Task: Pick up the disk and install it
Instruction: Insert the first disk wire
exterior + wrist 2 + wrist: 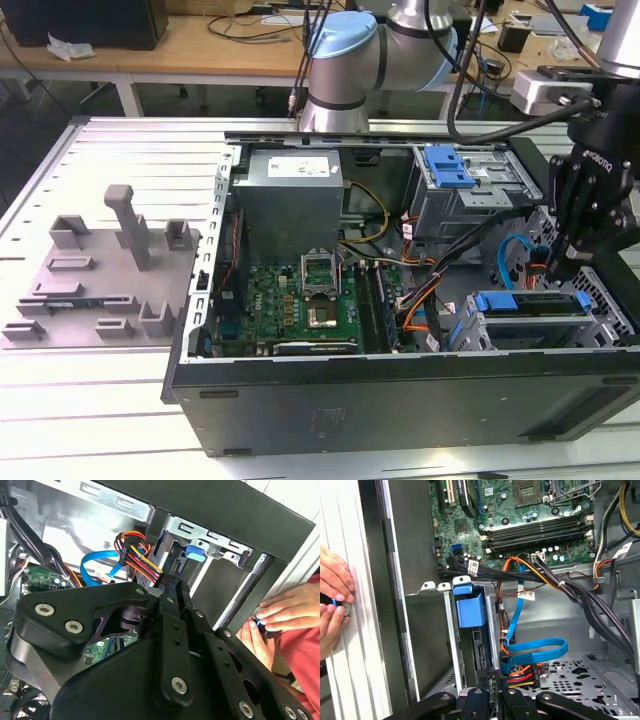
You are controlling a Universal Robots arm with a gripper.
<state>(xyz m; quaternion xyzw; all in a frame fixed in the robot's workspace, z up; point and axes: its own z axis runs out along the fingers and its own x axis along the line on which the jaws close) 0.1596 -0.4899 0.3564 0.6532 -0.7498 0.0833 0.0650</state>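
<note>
Gripper (pixel 494 674): black, hanging inside the open computer case (pixel 400 400), which lies on its side on the bench (pixel 110 140), toward the bench edge at the exterior view's right.

Jaws: drawn together with barely a slit between them. The tips are close by the plug of red, orange and yellow wires (pixel 522 672); whether they touch or hold it cannot be told.

Disk (pixel 530 303): blue-railed, standing on edge in the drive cage (pixel 610 310) at the case corner nearest the gripper. It appears seated; the label is hidden.

Blue data cable (pixel 535 647): looped loose over the cage floor, near the jaws.

Person's hands (pixel 334 587): at the bench's edge, clear of the case's outer wall.

Hazards, as judged:
- The jaws could catch the loose cable or wires and drag a plug off.
- The disk could be left short of fully home.
- The hands are close to the arm's working space.
</note>
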